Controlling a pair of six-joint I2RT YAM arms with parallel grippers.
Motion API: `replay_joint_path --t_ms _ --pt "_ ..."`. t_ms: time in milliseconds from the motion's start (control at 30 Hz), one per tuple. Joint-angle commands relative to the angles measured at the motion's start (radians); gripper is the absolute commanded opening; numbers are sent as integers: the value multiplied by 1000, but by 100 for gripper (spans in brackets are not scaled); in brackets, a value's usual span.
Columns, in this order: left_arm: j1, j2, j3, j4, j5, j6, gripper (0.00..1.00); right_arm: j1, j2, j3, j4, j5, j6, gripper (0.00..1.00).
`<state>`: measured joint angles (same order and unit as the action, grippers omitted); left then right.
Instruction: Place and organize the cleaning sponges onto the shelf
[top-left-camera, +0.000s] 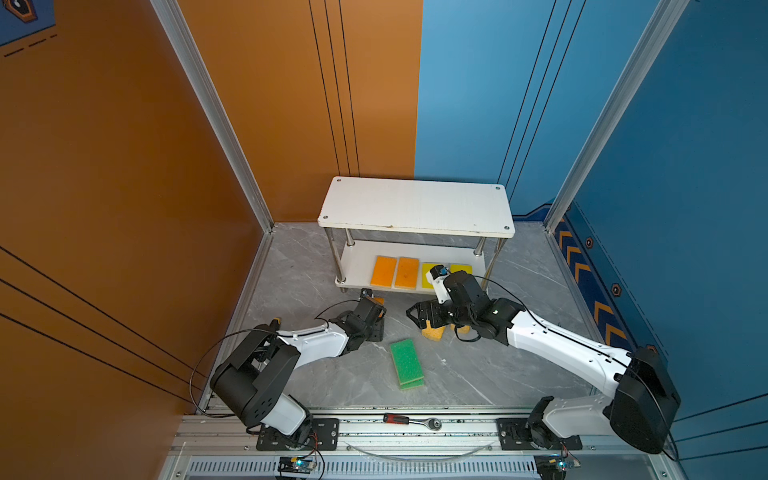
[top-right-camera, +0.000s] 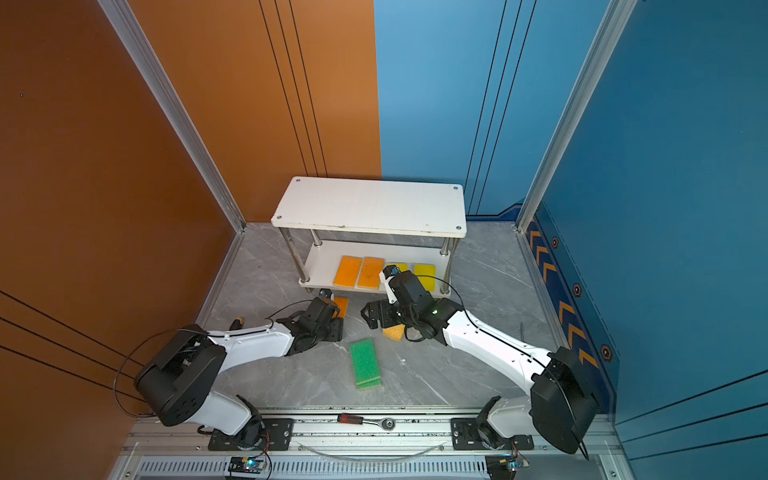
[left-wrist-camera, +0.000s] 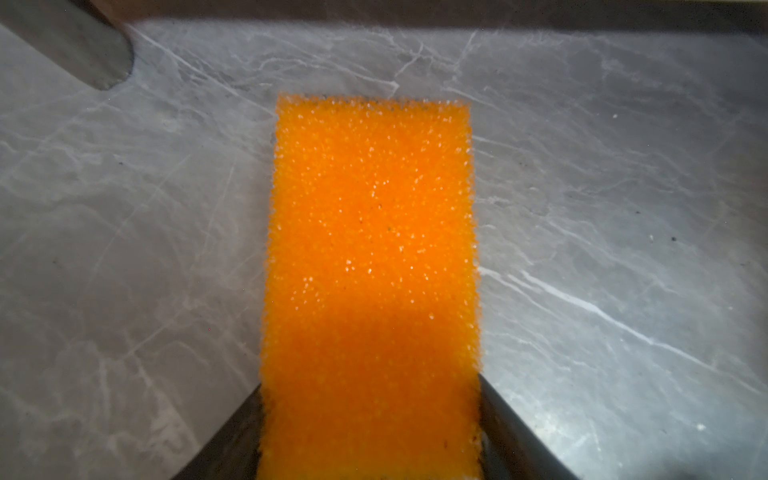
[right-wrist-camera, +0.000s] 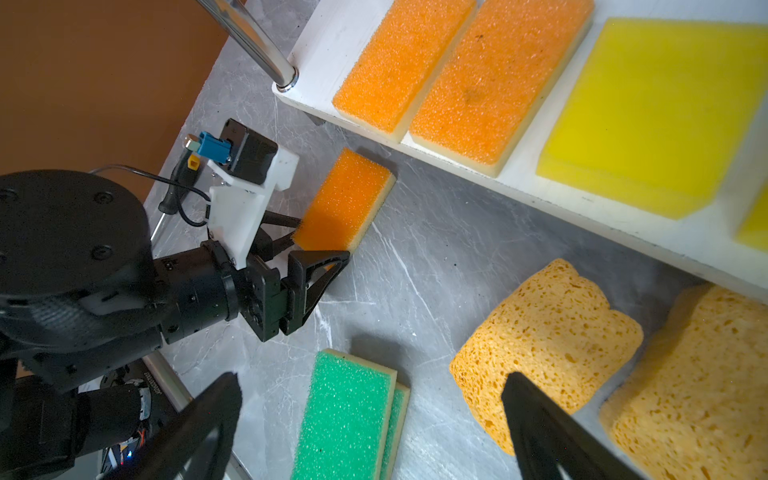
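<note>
The left end effector (right-wrist-camera: 321, 240) has closed its jaws on both long sides of an orange sponge (left-wrist-camera: 370, 232). The sponge lies flat on the table (top-left-camera: 498, 365), at seven o'clock from the shelf (top-left-camera: 415, 208). The right end effector (right-wrist-camera: 372, 376) gapes wide, with one finger overlapping a porous yellow sponge (right-wrist-camera: 548, 332).

You see: orange-topped rectangular foam sponge (right-wrist-camera: 345, 199), cream underlayer; green-topped foam pads (right-wrist-camera: 345, 415); porous yellow-orange sponge (right-wrist-camera: 548, 332); bright yellow foam block (right-wrist-camera: 656, 116); grey marble-pattern tabletop (left-wrist-camera: 582, 208), white veins.

Marble tabletop (top-left-camera: 478, 374) bearing shelf (top-left-camera: 415, 205), orange sponge (right-wrist-camera: 345, 199), stacked green sponges (top-left-camera: 406, 361), porous sponges (right-wrist-camera: 548, 332), lower board (top-left-camera: 357, 266) holding orange pair (top-left-camera: 395, 272), yellow pair (top-right-camera: 424, 276)
</note>
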<state>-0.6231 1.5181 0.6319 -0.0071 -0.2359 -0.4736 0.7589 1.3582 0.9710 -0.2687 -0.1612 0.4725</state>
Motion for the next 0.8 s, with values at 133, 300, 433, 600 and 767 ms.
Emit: replay_joint_path --t_ms 133,300,433,600,767 --pt "-13 -64 -5 -89 15 4 65 -3 -12 -12 19 -8 18 97" --pt "-12 -99 18 -141 14 16 61 -3 -6 -11 22 -11 20 97" --pt "-10 -144 26 -172 7 21 60 -2 -8 -13 25 -12 20 97" --pt "-10 -250 47 -286 -16 38 60 -3 -13 -17 22 -8 20 97" --pt "14 -373 52 -372 -36 64 61 -3 -5 -13 25 -14 21 97"
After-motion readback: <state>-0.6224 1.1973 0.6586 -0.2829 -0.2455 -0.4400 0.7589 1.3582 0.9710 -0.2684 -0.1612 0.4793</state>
